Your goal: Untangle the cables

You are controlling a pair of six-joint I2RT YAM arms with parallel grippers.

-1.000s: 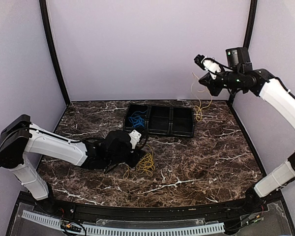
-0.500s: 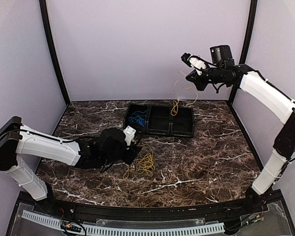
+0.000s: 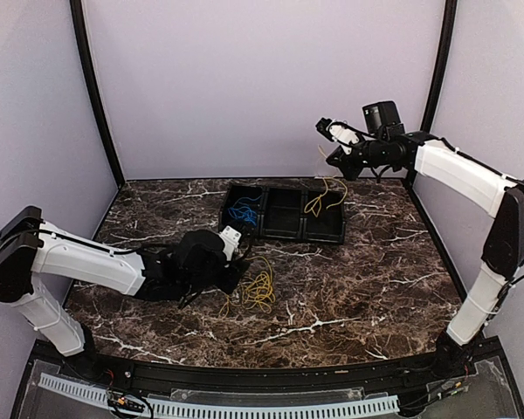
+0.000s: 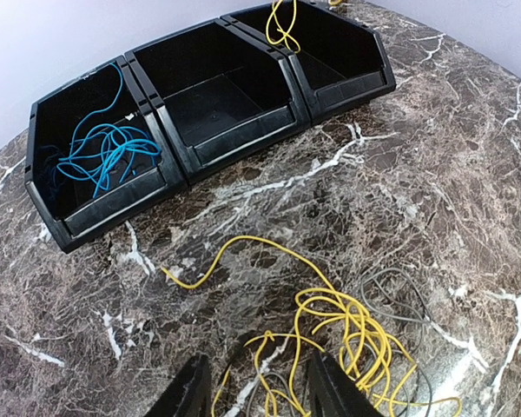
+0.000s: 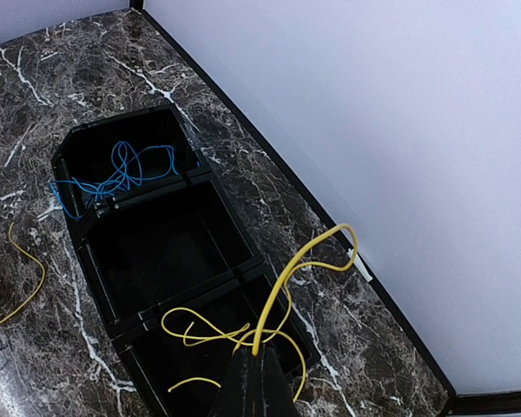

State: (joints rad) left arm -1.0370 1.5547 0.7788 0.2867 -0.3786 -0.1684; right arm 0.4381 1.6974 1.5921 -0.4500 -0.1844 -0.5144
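Hanging pinched in the right gripper (image 5: 253, 387), a yellow cable (image 5: 282, 287) trails into the right compartment of the tray (image 4: 234, 139); blue cable (image 4: 100, 156) lies in the left; left gripper (image 4: 259, 391), fingers spread, hovers over the yellow-grey tangle (image 4: 347, 330) on the table (image 4: 469, 174).

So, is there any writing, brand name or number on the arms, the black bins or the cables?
None readable: no lettering shows on the left arm, right arm, black bins, blue cable, or the yellow cable in the right fingers.

Black tray (image 3: 284, 234), brown white-veined table (image 3: 375, 279), cables (image 3: 259, 291) yellow, blue, grey.
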